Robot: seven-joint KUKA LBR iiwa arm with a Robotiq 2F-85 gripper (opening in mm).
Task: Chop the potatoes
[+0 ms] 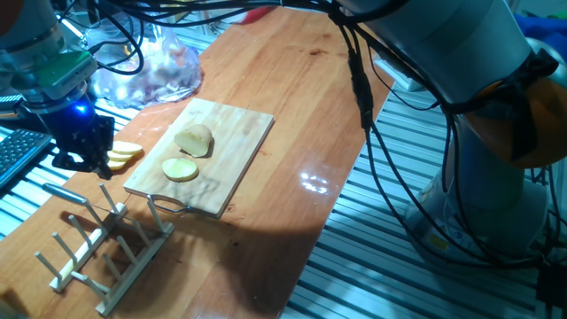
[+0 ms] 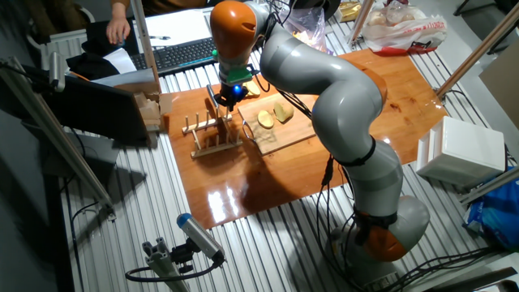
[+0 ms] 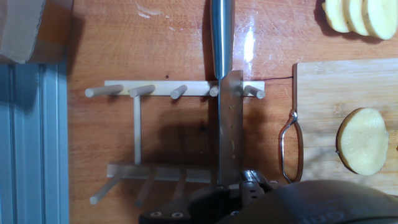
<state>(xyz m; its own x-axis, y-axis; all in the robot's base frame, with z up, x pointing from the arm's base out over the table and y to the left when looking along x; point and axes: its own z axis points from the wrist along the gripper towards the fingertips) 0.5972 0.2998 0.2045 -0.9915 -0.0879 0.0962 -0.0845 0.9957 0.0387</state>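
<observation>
An unpeeled tan-skinned potato chunk (image 1: 195,139) lies on the wooden cutting board (image 1: 239,151), with one round slice (image 1: 180,169) in front of it. Several more slices (image 1: 124,152) are stacked on the table left of the board. My gripper (image 1: 81,167) hangs left of the board, above the wooden rack (image 1: 106,252), its fingers closed and empty. A knife (image 3: 229,124) rests across the rack, steel handle (image 3: 221,37) away from the hand. The hand view shows the slice (image 3: 362,141) on the board and the stacked slices (image 3: 354,12).
A plastic bag (image 1: 151,71) lies behind the board. A keyboard (image 1: 18,155) sits at the far left. The board has a metal loop handle (image 3: 291,146) facing the rack. A cardboard box (image 3: 25,28) stands at the table's edge. The arm's cables hang over the table.
</observation>
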